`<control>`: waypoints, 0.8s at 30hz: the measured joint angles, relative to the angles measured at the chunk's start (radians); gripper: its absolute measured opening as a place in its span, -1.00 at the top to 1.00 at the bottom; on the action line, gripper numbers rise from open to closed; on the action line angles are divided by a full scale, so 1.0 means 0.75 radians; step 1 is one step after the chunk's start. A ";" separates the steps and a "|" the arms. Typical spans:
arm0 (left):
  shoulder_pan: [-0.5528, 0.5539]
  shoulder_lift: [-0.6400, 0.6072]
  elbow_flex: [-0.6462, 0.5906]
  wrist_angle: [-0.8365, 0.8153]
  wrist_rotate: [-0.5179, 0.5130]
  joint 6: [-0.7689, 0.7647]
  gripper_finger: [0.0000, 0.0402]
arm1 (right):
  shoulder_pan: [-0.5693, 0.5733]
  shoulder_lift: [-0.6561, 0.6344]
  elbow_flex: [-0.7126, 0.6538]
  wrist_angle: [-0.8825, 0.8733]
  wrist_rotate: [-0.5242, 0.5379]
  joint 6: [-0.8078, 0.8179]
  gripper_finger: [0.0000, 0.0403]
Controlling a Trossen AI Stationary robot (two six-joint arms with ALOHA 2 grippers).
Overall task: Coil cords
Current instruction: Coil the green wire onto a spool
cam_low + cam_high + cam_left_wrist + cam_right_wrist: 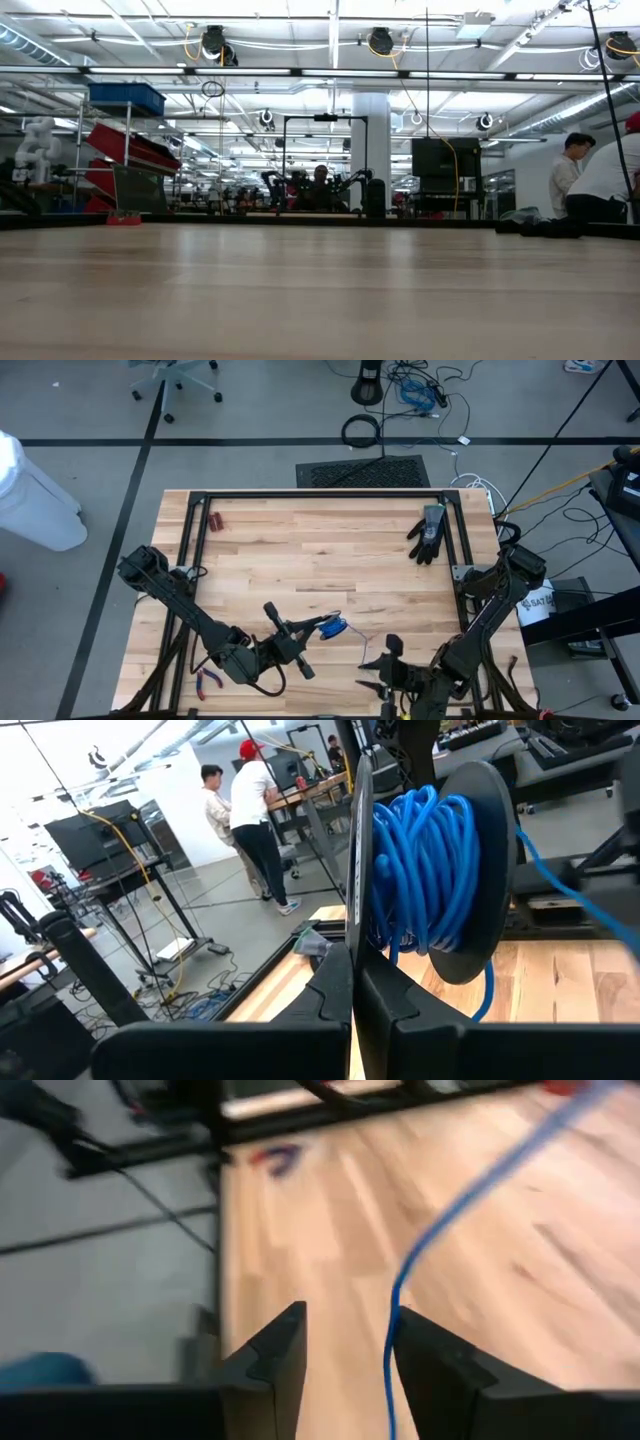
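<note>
High view, cord: the cords point(333, 627) are a small blue bundle on a spool, held up over the table point(300, 550) by the left gripper, about in the middle, and a thin strand runs from it toward the right gripper.
High view, left gripper: the left gripper point(300, 630) holds the spool.
High view, right gripper: the right gripper point(385, 660) is at the front edge, partly cut off.
High view, other things: a black glove point(428, 534) near the back right corner, red-handled pliers point(207, 679) at the front left.
Low view: the table top point(320, 290) shows, with the glove at its far right edge and the room behind; grippers and cord are hidden.
Left wrist view: the fingers point(330, 995) are pressed together on a black disc point(490, 870), and the blue cord point(425, 870) is wound in many loops beside it.
Right wrist view: the two fingers point(275, 1355) stand spread apart, and a thin blue strand point(395, 1330) passes between them, blurred; I cannot tell if it touches.
</note>
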 joint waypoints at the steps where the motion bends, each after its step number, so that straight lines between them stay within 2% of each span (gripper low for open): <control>1: 0.000 0.000 0.000 -0.001 0.000 0.001 1.00 | 0.000 0.000 0.000 -0.062 0.016 0.036 0.33; 6: -0.002 0.000 0.000 0.000 0.000 0.002 1.00 | 0.013 0.001 0.000 -0.261 0.128 0.180 0.45; 10: -0.001 0.000 0.000 -0.001 0.001 0.002 1.00 | 0.028 0.001 0.000 -0.274 0.145 0.179 0.83; 12: -0.001 0.000 0.000 -0.001 0.001 0.002 1.00 | 0.034 0.004 0.000 -0.274 0.155 0.168 0.95; 19: -0.002 0.000 0.000 -0.001 0.001 0.002 1.00 | 0.034 0.015 -0.001 -0.276 0.186 0.124 0.89; 22: -0.002 0.000 0.000 -0.002 0.002 0.002 1.00 | 0.034 0.032 -0.001 -0.272 0.206 0.029 0.75; 24: -0.002 0.000 0.000 -0.001 0.009 0.002 1.00 | 0.034 0.054 -0.001 -0.275 0.271 -0.032 0.60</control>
